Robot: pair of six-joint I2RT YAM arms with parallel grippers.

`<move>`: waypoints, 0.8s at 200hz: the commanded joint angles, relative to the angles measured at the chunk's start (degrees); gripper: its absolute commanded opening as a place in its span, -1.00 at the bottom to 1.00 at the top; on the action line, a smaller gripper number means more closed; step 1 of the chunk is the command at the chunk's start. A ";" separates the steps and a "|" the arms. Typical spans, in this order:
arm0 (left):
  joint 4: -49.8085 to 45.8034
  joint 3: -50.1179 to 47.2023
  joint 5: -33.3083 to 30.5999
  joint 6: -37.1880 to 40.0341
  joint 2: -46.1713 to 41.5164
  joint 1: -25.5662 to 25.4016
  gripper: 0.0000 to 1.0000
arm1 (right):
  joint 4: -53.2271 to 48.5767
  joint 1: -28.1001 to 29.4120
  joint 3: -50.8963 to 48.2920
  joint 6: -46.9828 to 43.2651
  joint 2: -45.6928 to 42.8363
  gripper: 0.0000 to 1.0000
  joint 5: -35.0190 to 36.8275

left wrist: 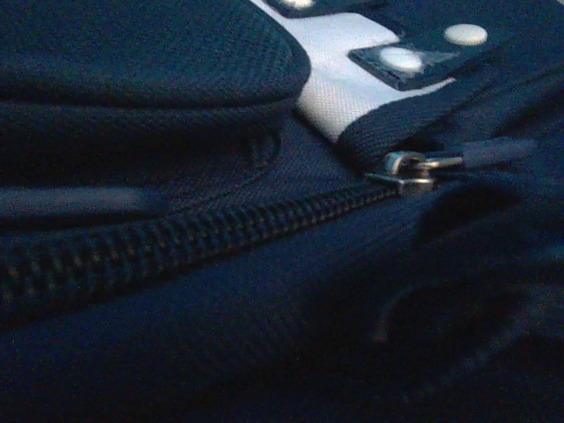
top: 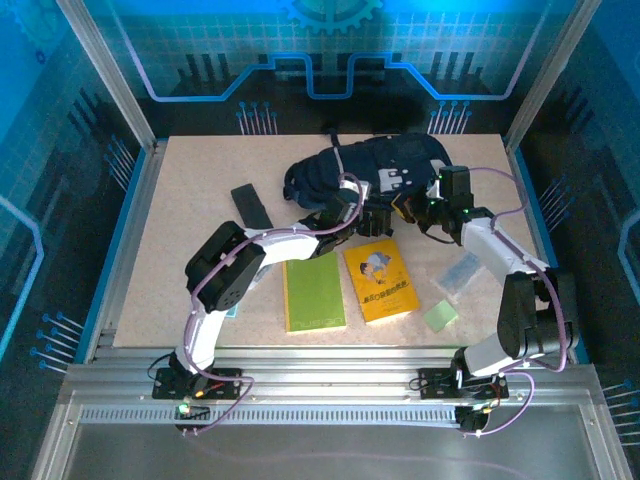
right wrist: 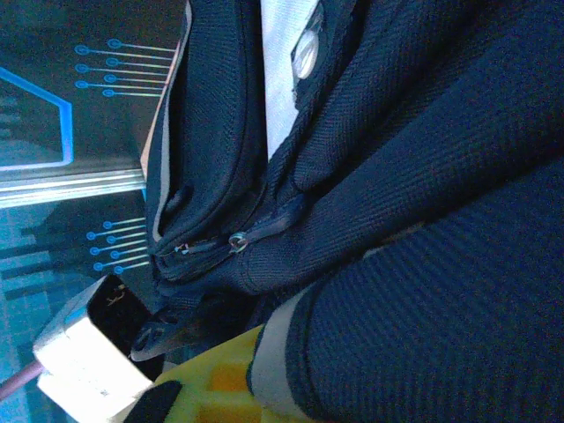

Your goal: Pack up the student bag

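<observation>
Left wrist view: student bag (left wrist: 220, 344) looks soft and floppy, likely best grabbed by zipper pull (left wrist: 407, 172); can't tell whether left gripper (top: 368, 215) or right gripper (top: 412, 210) fingers are open or closed.

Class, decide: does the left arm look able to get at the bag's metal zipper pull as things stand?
Probably yes: the left arm ends right at the student bag, and the zipper pull lies just ahead with nothing across it.

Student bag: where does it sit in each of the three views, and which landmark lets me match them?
Top external: student bag, upper centre of frame.
Left wrist: close up, across the frame, zipper running diagonally.
Right wrist: centre and right, seen sideways.
Shared landmark: light grey patch.
</observation>
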 commanded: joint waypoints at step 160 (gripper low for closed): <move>3.57 -14.95 15.95 -4.09 -9.20 7.70 -1.00 | 3.06 -5.18 0.80 -0.87 5.38 -1.00 4.07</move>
